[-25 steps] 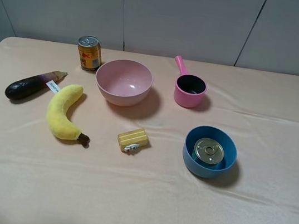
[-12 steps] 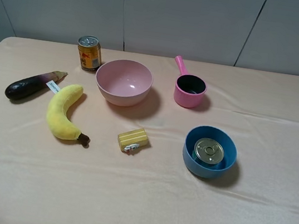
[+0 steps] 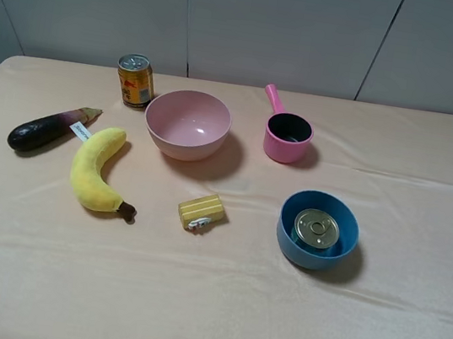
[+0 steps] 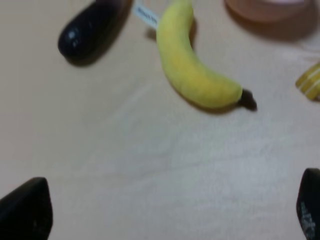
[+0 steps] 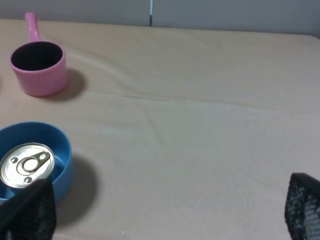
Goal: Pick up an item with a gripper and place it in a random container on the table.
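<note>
Nothing has moved since earlier — the tin can (image 3: 316,229) sits upright in the blue bowl (image 3: 288,236), nearer the right claw (image 5: 165,210), spread wide and empty.

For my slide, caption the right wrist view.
Tin can resting inside the blue bowl, pink handled pot beyond, open right hand empty.

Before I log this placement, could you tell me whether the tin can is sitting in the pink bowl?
No, the tin can sits inside the blue bowl; the pink bowl holds nothing.
</note>
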`<state>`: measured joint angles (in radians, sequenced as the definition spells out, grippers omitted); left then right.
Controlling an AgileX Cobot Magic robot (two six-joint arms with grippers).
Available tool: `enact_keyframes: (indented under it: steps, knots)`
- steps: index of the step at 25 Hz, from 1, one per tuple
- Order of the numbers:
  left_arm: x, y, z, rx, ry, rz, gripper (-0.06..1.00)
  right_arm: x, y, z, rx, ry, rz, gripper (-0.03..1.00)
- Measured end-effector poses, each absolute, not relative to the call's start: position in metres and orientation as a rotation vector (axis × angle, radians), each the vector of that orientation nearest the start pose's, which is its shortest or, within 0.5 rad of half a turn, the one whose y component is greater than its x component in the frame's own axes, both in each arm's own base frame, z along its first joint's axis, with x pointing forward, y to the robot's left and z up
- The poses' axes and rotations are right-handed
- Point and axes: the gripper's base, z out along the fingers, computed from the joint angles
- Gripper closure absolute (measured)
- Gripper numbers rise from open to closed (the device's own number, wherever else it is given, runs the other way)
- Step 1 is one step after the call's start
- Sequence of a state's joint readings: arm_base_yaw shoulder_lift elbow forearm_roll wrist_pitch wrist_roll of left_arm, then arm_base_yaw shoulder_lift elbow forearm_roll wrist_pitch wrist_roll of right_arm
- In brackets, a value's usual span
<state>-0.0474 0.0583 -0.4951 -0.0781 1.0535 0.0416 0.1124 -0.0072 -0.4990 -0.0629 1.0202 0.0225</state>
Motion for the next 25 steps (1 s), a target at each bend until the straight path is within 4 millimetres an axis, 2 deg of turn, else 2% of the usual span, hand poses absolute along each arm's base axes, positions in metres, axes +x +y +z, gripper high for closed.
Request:
enact_keyframes:
  steps: [4, 25]
  knots:
    - [-0.0047, -0.006, 0.2767, 0.093, 2.037, -0.097, -0.05, -0.0038, -0.0053, 0.2804, -0.088, 1.994, 0.012, 0.27]
    - [-0.0049, -0.006, 0.2767, 0.09, 2.036, -0.095, -0.05, -0.0038, -0.0053, 0.2804, -0.088, 1.994, 0.012, 0.27]
